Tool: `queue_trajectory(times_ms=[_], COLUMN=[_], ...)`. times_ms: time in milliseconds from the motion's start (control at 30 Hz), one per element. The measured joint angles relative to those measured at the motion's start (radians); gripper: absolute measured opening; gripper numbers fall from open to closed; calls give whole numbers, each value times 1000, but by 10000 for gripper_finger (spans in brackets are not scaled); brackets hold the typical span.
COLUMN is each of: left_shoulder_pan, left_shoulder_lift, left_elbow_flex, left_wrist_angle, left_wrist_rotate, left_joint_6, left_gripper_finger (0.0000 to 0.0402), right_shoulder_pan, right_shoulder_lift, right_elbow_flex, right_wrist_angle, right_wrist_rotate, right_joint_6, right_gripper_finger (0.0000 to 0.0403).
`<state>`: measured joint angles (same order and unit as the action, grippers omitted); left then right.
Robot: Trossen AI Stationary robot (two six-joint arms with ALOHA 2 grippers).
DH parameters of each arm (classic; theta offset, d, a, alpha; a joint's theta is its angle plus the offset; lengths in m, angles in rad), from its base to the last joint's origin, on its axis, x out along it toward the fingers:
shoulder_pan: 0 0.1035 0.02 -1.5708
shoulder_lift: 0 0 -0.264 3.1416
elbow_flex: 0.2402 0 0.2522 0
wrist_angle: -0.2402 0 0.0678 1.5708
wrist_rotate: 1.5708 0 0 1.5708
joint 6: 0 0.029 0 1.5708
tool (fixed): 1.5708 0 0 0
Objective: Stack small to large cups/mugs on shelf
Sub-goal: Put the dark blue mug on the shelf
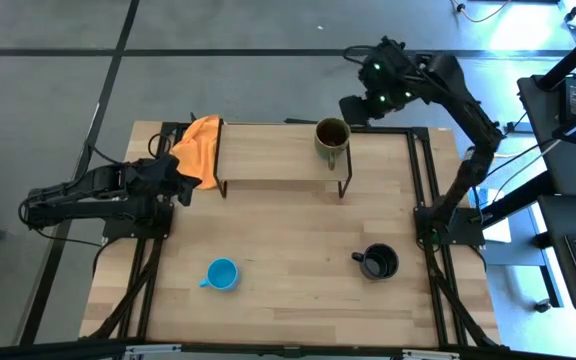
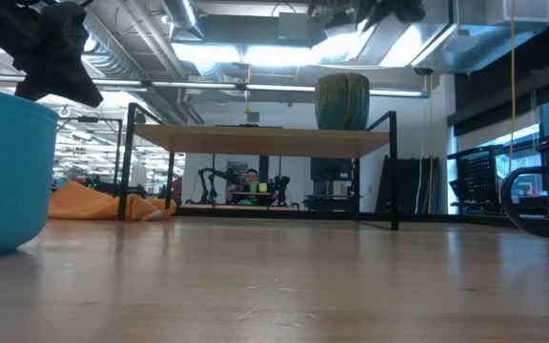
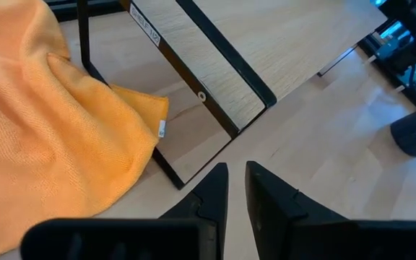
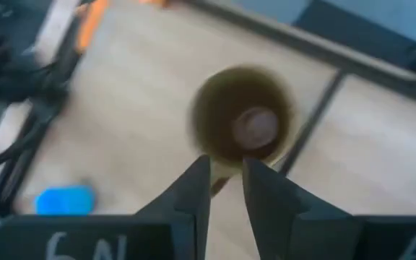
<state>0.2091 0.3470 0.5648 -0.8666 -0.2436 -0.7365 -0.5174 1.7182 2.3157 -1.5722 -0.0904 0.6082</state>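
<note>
The olive-brown mug stands upright on its base at the right end of the shelf's top board. My right gripper hangs above and just beyond it, pointing down, open by a narrow gap with nothing between its fingers. The light blue mug stands on the table near the front left, and the black mug near the front right. My left gripper waits at the table's left by the shelf's left end, shut but for a thin slit, holding nothing.
An orange cloth lies on the table by the shelf's left end. The shelf's black legs stand on the table's far half. Bare tabletop lies between the two mugs at the front.
</note>
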Motion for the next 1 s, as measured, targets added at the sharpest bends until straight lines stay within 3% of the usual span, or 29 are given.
queue_trajectory(times_ms=[200,333,433,1000], left_shoulder_pan=[0,0,0,0], left_shoulder_lift=[0,0,0,0], left_elbow_flex=[0,0,0,0], left_wrist_angle=[86,150,152,149], left_wrist_rotate=[2,2,2,52], left_joint_6=[56,116,116,119], left_gripper_finger=[44,44,44,43], right_shoulder_pan=[124,219,284,480], right_shoulder_lift=[-50,-52,-54,-52], right_elbow_flex=[0,0,-16,-399], right_wrist_angle=[0,1,4,12], right_wrist_rotate=[-106,-115,-58,-105], right_joint_6=[-148,-168,-167,-57], right_gripper_finger=[83,83,83,83])
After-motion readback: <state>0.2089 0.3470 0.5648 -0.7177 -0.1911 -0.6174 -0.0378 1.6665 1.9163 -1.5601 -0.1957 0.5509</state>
